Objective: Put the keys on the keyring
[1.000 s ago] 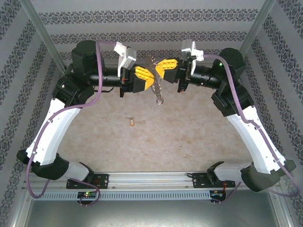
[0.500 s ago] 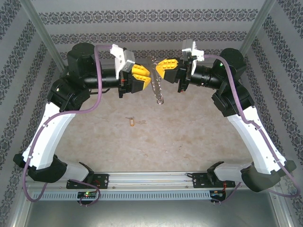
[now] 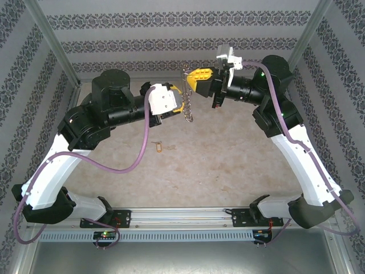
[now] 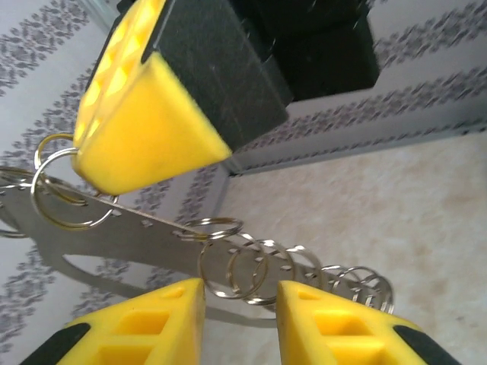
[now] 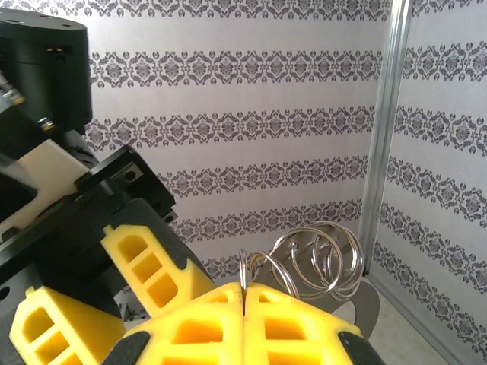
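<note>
My right gripper point(image 3: 190, 76) is raised at the back of the table, shut on a thin silver loop, the keyring point(image 5: 243, 268), seen edge-on between its yellow fingertips. The keys point(image 3: 187, 107) hang below it as a silvery string. Up close they look like a flat grey strip point(image 4: 114, 232) threaded with several round wire rings point(image 4: 255, 266). My left gripper point(image 3: 179, 105) is beside that string, open, its yellow fingers point(image 4: 163, 323) on either side of two of the rings without touching them. The right gripper's yellow finger point(image 4: 144, 129) hangs over the strip's upper end.
A small yellow tag point(image 3: 158, 147) lies on the beige tabletop point(image 3: 228, 165), left of centre. Patterned walls and metal corner posts point(image 3: 305, 34) close in the back and sides. Both arm bases sit on the rail point(image 3: 182, 217) at the near edge.
My left arm has swung right and down while turning its wrist, and its jaws have widened beside the hanging string. The right gripper has drifted slightly left, still shut.
</note>
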